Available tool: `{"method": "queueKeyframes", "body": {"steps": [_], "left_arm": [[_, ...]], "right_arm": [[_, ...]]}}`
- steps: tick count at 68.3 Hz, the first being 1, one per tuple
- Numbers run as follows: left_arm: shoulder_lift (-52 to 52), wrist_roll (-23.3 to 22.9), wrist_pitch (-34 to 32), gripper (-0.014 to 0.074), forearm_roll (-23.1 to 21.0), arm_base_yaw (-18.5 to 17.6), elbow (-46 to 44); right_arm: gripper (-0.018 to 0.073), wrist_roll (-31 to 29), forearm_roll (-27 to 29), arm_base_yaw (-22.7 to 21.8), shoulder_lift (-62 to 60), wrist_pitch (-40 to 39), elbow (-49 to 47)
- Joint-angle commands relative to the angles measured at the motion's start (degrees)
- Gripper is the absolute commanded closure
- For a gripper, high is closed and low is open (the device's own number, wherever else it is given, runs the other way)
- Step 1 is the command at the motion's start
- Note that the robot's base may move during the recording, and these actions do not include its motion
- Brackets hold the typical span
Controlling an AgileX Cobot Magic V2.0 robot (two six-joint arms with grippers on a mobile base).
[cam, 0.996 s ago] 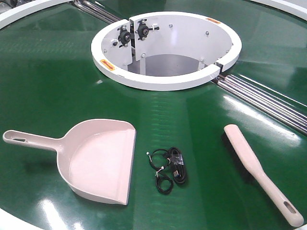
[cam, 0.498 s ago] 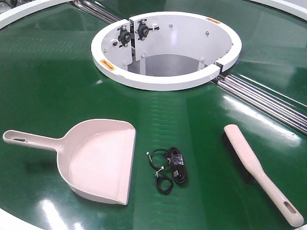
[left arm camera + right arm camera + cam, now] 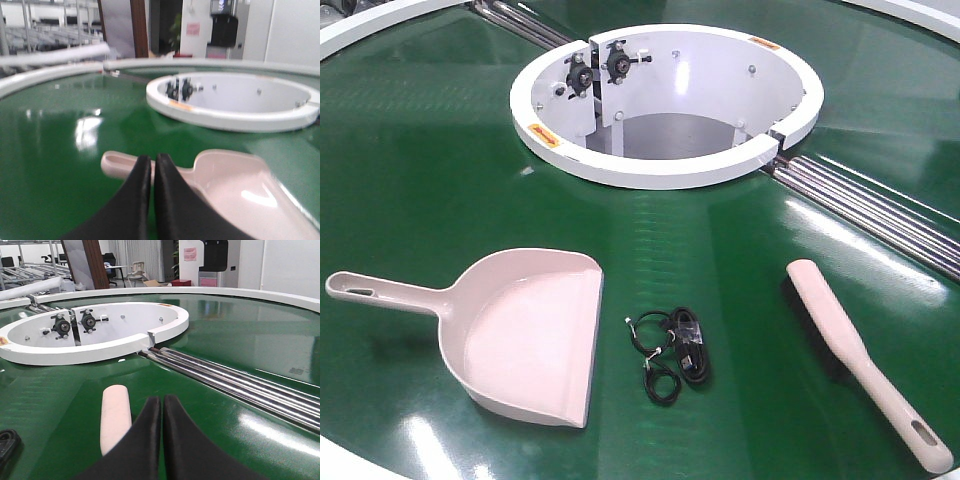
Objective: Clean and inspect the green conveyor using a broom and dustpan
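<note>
The dustpan [image 3: 525,340] lies flat near the near-left edge of the green conveyor worktop [image 3: 420,180], handle pointing left. The broom [image 3: 850,350] lies near the near-right edge, bristles down. A coiled black cable [image 3: 670,350] sits between them. The left claw [image 3: 152,159] is pressed together near the dustpan's handle. The right claw [image 3: 161,399] is also pressed together and empty, held well above the worktop, back from the broom.

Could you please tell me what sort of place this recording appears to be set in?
Probably an industrial hall or workshop: a large green conveyor with steel rollers, and metal racking behind it.
</note>
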Motion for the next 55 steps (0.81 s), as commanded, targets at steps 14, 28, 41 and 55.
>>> {"method": "queueKeyframes", "body": {"steps": [14, 28, 41, 55], "left_arm": [[5.32, 1.55, -2.65, 0.0603, 0.55, 0.14, -16.04], [20.67, 1.60, 15.18, 0.0603, 0.55, 0.14, -30.65], [33.00, 1.60, 26.43, 0.0603, 0.25, 0.14, -34.67], [38.63, 1.55, 27.24, 0.0603, 0.31, 0.14, -34.67]], "right_arm": [[0.0568, -0.22, -0.54, -0.31, -1.07, -4.30, 1.25], [0.0568, -0.22, -0.54, -0.31, -1.07, -4.30, 1.25], [0.0568, -0.22, -0.54, -0.31, -1.07, -4.30, 1.25], [0.0568, -0.22, -0.54, -0.31, -1.07, -4.30, 1.25]]}}
